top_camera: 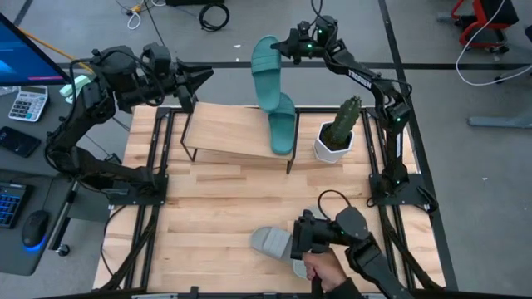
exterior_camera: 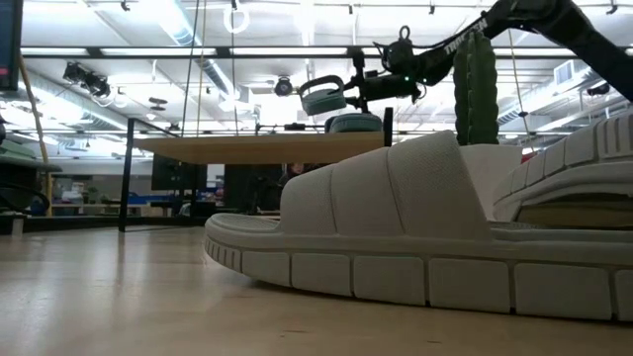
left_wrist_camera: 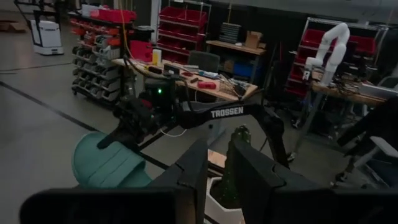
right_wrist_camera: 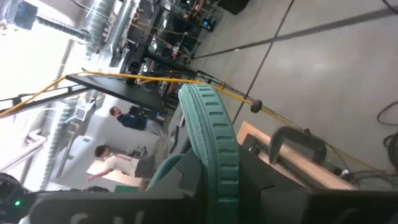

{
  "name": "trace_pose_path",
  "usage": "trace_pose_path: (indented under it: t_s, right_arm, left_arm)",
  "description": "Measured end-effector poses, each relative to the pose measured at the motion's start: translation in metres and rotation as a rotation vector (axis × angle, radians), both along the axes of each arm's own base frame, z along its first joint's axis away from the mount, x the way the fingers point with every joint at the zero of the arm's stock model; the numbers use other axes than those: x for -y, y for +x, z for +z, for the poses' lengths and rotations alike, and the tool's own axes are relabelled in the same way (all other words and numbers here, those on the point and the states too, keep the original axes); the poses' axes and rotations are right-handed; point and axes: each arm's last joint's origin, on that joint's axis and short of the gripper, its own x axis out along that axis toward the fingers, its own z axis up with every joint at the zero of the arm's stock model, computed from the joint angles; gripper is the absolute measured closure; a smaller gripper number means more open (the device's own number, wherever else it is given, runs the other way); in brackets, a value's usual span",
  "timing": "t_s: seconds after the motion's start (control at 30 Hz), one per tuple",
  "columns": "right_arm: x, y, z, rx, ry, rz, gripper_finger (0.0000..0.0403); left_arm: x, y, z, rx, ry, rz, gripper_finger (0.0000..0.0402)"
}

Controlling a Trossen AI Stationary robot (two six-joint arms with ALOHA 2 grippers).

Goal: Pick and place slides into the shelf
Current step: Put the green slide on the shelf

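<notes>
Gripping teal slide (top_camera: 268,73), right hand (top_camera: 280,50)

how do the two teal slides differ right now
The held teal slide hangs in the right gripper above the shelf's far edge; the other teal slide lies flat on the shelf. The held one is clamped and tilted; the other is free. Both share colour and shape.

Two teal-green slides: one lifted (top_camera: 268,71), ribbed along its sole edge, one on the shelf (top_camera: 283,123). Light grey ribbed slide (top_camera: 273,242) low on the pale wooden bench (top_camera: 216,208). Light plank shelf (top_camera: 229,131) with black legs. Green cactus (top_camera: 345,120) in white pot (top_camera: 332,151).
</notes>
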Motion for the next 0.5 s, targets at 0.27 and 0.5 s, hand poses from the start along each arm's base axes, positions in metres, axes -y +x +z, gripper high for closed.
trace_pose_path:
  t_s: [0.27, 0.5]
  right_arm:
    - [0.001, 0.008, -0.011, 0.012, 0.043, 0.07, 0.0348]
    - [-0.011, 0.011, 0.02, 0.155, -0.012, 0.091, 0.0348]
  left_arm:
    - [-0.001, 0.0, 0.002, 0.016, 0.007, 0.005, 0.0324]
    - [-0.001, 0.0, 0.002, 0.017, 0.006, 0.005, 0.033]
